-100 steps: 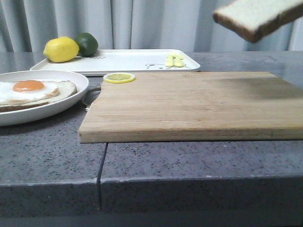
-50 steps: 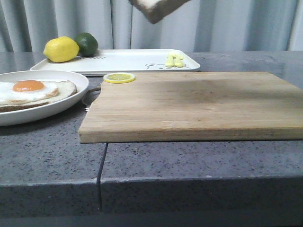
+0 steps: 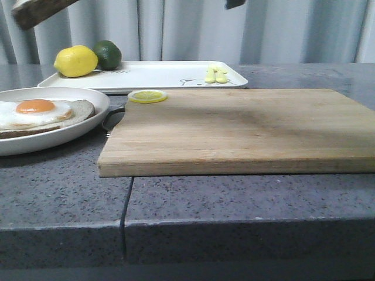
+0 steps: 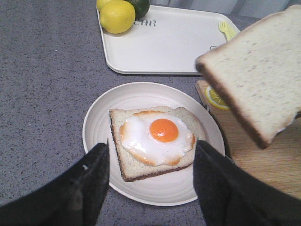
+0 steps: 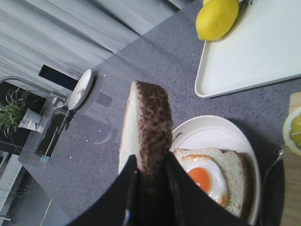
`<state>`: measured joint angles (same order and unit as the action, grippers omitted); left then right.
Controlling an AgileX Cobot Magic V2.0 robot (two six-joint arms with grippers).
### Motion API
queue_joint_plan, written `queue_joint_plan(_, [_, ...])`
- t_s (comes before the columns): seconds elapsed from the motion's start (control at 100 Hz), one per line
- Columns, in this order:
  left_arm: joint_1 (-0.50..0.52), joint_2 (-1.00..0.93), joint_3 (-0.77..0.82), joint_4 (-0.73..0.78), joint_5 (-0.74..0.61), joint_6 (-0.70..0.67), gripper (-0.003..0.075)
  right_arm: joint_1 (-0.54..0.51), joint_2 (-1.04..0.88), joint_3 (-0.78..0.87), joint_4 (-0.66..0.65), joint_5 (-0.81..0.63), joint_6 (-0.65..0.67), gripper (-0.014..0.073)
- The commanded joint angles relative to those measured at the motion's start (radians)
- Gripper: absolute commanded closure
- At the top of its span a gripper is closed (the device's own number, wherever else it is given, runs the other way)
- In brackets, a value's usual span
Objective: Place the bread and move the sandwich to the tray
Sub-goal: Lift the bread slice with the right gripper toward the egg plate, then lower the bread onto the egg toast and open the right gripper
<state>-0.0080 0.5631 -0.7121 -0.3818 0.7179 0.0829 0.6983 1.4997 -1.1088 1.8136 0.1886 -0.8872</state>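
Right tool (image 5: 149, 188) grips the bread (image 5: 145, 127) on edge above the plate (image 4: 141, 96).
Left tool (image 4: 150, 176) hangs part open over the sandwich (image 4: 157, 140); tray (image 3: 158, 76) lies far left on the counter (image 3: 234, 199).

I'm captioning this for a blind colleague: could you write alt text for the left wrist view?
Two open black fingers frame a round white plate holding the sandwich, an egg-topped bread slice on grey stone. A plain bread slice hangs in the air nearby; behind lies a white tray with a lemon.
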Motion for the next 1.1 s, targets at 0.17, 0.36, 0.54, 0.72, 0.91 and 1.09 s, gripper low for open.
queue_joint_plan(0.17, [0.001,0.011,-0.035,-0.025,-0.069,0.0,0.0354,0.086,0.151,-0.168,0.068,-0.011,0.057,0.0651])
queue_joint_plan(0.36, [0.001,0.011,-0.035,-0.025,-0.069,0.0,0.0354,0.107,0.253,-0.222,0.068,-0.018,0.085,0.0651])
queue_joint_plan(0.54, [0.001,0.011,-0.035,-0.025,-0.069,0.0,0.0354,0.107,0.298,-0.221,0.068,-0.033,0.094,0.0651])
queue_joint_plan(0.72, [0.001,0.011,-0.035,-0.025,-0.069,0.0,0.0354,0.107,0.315,-0.219,0.067,-0.059,0.094,0.0648])
queue_joint_plan(0.91, [0.001,0.011,-0.035,-0.025,-0.069,0.0,0.0354,0.107,0.315,-0.219,0.067,-0.07,0.093,0.0522])
queue_joint_plan(1.09, [0.001,0.011,-0.035,-0.025,-0.069,0.0,0.0354,0.105,0.315,-0.219,0.067,-0.072,0.09,0.0235])
